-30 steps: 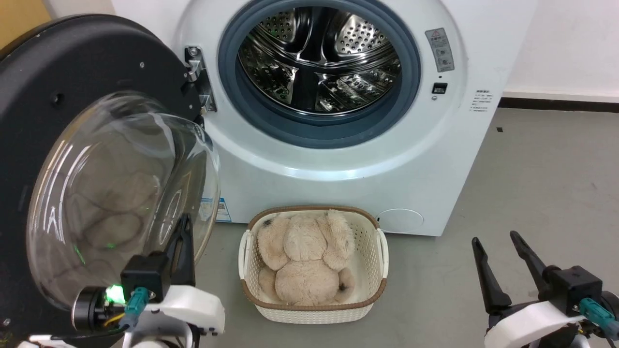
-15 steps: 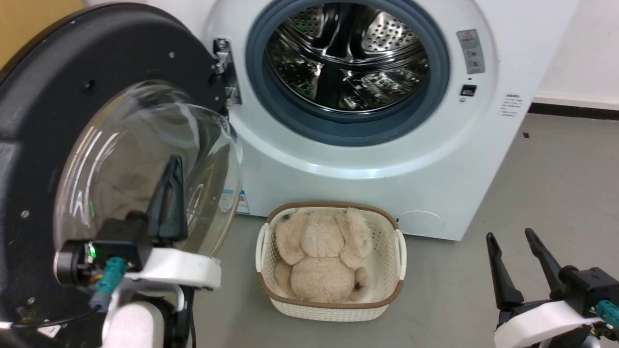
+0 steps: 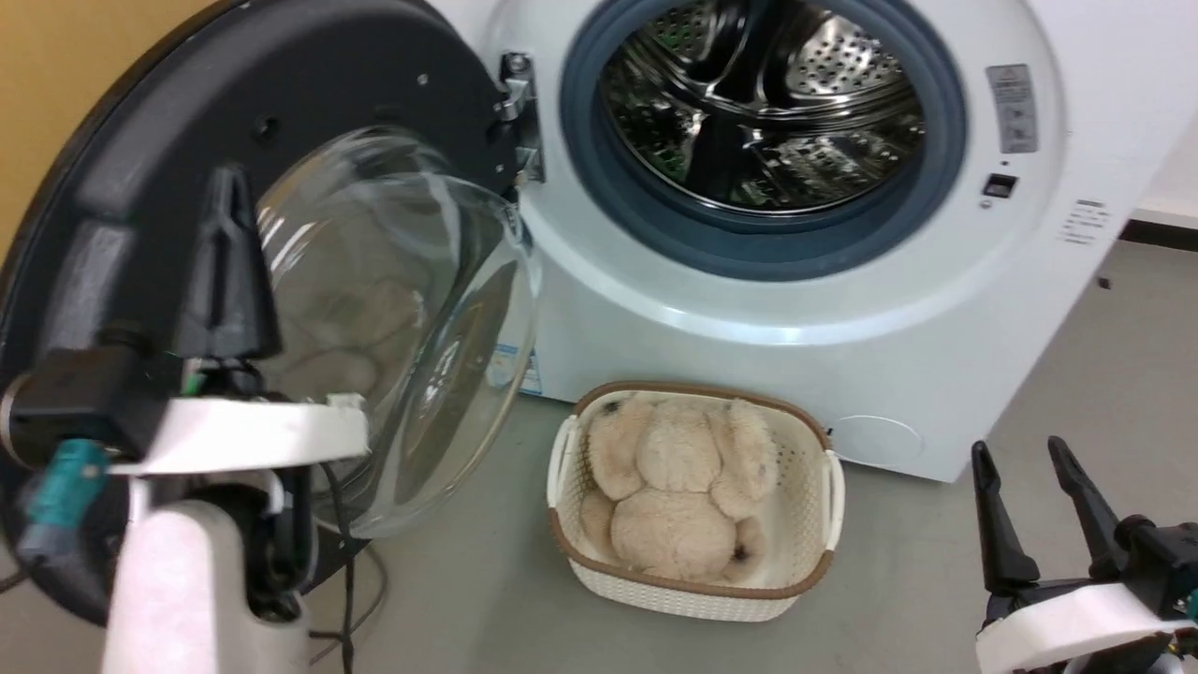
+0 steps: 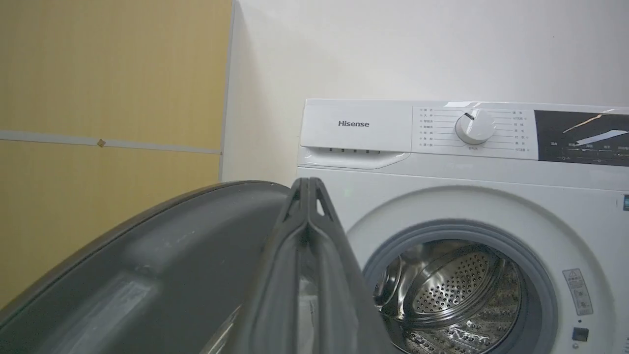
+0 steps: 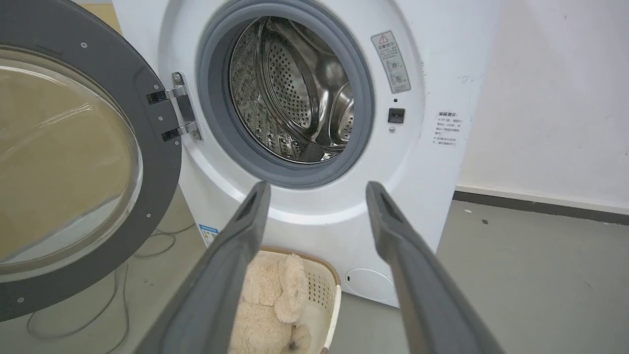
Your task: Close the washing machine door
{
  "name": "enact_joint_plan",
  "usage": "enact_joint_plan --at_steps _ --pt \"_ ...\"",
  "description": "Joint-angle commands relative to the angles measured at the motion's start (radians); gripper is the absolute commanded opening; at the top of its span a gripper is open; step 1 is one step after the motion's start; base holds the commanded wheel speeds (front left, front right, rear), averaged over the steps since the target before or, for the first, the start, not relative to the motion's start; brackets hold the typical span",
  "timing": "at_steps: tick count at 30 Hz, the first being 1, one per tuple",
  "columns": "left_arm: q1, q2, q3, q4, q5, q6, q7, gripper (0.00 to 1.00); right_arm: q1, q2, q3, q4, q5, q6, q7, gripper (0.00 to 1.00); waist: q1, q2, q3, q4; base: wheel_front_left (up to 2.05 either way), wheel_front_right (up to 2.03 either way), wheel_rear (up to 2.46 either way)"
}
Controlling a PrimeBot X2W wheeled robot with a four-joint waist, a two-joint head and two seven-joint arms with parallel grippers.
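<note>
Fingers of left gripper are sitting pressed together, empty, before the black rim of the washing machine door, contact unclear, door hanging wide open left of the washing machine, while right gripper is hovering, fingers spread, holding nothing.

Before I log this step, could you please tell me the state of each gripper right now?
Left gripper: closed, fingers pressed together, holding nothing.
Right gripper: open, empty.
</note>
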Motion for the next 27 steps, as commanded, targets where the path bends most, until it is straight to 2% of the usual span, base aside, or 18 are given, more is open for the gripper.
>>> enact_joint_plan --at_steps 1,12,21,27 --pt "-0.026 0.001 0.011 -0.01 -0.011 -0.006 -0.007 0.0 -0.011 0.002 -0.006 -0.002 0.015 0.0 -0.008 1.0 0.0 0.0 0.004 0.013 0.0 0.0 0.0" --pt "-0.108 0.042 0.132 -0.002 -0.152 -0.033 -0.021 0.0 -0.015 0.003 -0.032 0.001 0.034 0.0 -0.031 1.0 0.0 0.0 0.015 0.092 0.0 0.0 0.0" --pt "-0.144 0.069 0.29 0.038 -0.358 -0.025 0.023 0.0 -0.023 0.003 -0.042 0.0 0.048 0.0 -0.05 1.0 0.0 0.0 0.027 0.134 0.0 0.0 0.0" --pt "-0.158 0.07 0.395 0.114 -0.526 -0.006 0.081 0.0 -0.027 0.003 -0.052 0.001 0.056 0.001 -0.062 1.0 0.0 0.0 0.035 0.161 0.0 0.0 0.0"
